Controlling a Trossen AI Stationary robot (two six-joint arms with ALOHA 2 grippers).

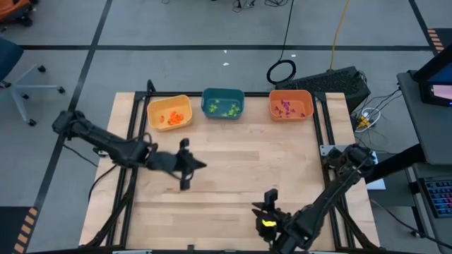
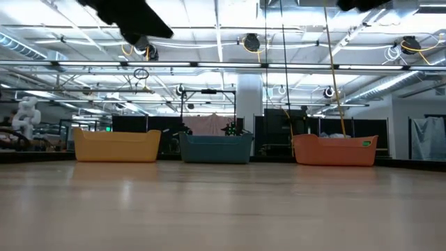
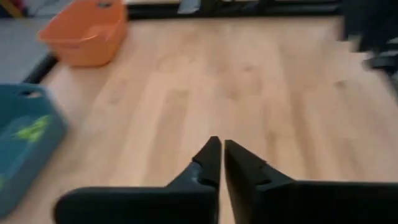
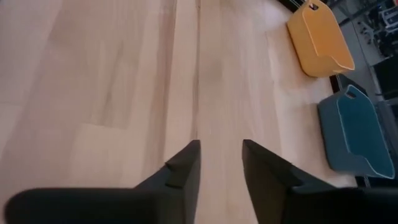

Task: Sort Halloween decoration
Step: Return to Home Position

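The Halloween decoration lies in three bins along the table's far edge: orange trinkets (image 1: 171,118) in the yellow bin (image 1: 169,103), light-green ones (image 1: 224,108) in the teal bin (image 1: 223,93), purple ones (image 1: 287,107) in the orange bin (image 1: 290,94). My left gripper (image 1: 200,166) hovers over the table's left middle, shut, with nothing between its fingers (image 3: 221,155). My right gripper (image 1: 270,196) hangs over the near edge, right of centre, open and empty (image 4: 221,158). No trinket shows on the bare wood under either gripper.
The low view shows the yellow bin (image 2: 117,146), teal bin (image 2: 216,148) and orange bin (image 2: 334,150) standing in a row, with bare wood (image 2: 223,209) in front of them. A black case (image 1: 339,83) and cables lie beyond the table's far right corner.
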